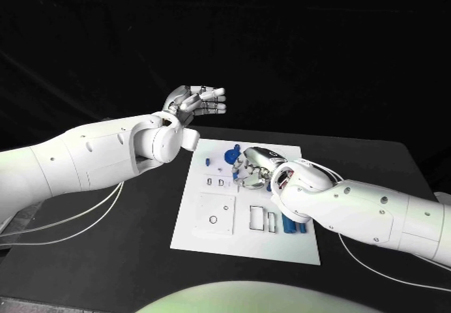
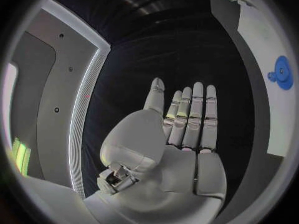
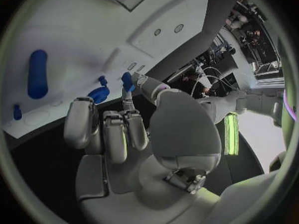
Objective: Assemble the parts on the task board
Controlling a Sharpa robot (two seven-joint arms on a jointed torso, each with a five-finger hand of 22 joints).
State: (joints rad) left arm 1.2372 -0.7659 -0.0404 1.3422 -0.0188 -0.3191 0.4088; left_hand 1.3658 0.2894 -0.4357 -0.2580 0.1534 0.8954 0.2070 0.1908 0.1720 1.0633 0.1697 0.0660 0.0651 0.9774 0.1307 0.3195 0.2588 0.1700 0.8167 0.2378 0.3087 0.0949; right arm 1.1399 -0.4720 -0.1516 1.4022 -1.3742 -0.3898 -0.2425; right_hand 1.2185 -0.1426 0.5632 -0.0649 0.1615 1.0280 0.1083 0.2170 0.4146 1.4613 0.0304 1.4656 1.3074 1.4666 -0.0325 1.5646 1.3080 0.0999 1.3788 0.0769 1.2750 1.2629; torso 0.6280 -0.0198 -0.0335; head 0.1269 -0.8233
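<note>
Silver right hand [image 1: 252, 171] over the white board [image 1: 212, 222] pinches a blue part [image 3: 127, 81] at its fingertips; left hand [image 1: 193, 103] raised beyond the board, fingers straight, holding nothing; more parts [image 1: 293, 225] lie on the board.

Two white, smooth-shelled arms, the left arm [image 1: 85, 156] and right arm [image 1: 376, 212], are showing small dark screw holes along their casings and rounded wrist housings. Thin pale cables [image 1: 66, 225] are trailing beneath them. The left hand [image 2: 177, 134] and right hand [image 3: 143, 129] are presenting silver, segmented fingers [image 2: 197, 109].
</note>
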